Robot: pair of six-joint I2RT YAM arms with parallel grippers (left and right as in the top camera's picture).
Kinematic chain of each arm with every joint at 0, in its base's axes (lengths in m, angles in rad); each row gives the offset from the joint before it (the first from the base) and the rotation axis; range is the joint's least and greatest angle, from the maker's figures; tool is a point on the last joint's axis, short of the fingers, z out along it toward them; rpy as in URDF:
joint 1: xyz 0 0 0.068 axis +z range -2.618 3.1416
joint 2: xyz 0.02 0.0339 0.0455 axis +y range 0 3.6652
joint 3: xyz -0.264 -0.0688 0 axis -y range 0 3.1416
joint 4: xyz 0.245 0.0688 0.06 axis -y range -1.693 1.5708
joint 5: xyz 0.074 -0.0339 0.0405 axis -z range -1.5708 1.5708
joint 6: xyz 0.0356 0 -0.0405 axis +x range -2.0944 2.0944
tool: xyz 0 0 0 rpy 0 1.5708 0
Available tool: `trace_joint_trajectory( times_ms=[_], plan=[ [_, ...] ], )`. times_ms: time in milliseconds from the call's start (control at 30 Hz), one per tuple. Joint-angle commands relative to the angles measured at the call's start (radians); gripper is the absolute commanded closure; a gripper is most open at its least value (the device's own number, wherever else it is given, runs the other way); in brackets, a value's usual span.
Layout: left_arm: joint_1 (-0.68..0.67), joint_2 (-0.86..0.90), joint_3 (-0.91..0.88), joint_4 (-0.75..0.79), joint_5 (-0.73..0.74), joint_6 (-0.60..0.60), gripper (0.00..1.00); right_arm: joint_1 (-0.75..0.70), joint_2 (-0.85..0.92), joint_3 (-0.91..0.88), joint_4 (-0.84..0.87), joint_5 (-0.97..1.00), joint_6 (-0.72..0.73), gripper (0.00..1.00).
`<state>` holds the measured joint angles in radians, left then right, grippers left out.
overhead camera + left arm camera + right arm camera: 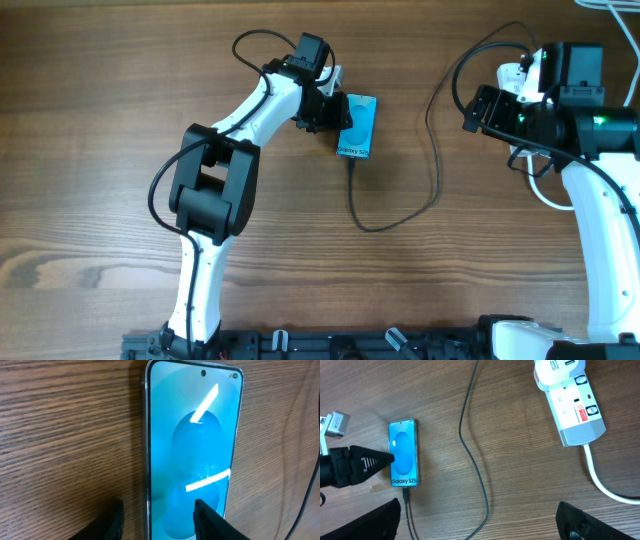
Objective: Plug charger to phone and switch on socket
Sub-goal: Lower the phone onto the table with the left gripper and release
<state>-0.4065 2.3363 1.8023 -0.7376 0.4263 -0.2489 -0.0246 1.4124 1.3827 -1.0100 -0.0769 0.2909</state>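
Thin black charger cable (470,450) seemingly seated in the flat, glossy teal phone (403,453) on the wood-grain table (100,100), I hover my left tool (157,505) parted astride the phone's rim and my right tool (477,507) wide open and empty near the white plastic power strip (572,407), which I judge remains to be turned on.

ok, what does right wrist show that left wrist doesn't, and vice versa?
Right wrist only: the socket with its white plug and white cord, the charger running to the lower end of the phone, and the Galaxy band. Left wrist only: a close-up of the phone's camera-hole end, and the open left gripper straddling one long edge of the phone. Both: phone, left gripper, wooden table, a stretch of black cable.
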Motion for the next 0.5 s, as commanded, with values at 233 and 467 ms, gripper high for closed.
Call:
trace_joint_trajectory(
  times_ms=[233, 467],
  plan=[
    [0.210, -0.158, -0.003, -0.071, -0.028, -0.028, 0.94, -0.003, -0.010, 0.012, 0.002, 0.021, -0.002, 0.00],
    [0.335, -0.158, -0.003, -0.146, -0.035, -0.028, 0.00, -0.003, -0.010, 0.012, 0.002, 0.021, -0.002, 0.00]
  ],
)
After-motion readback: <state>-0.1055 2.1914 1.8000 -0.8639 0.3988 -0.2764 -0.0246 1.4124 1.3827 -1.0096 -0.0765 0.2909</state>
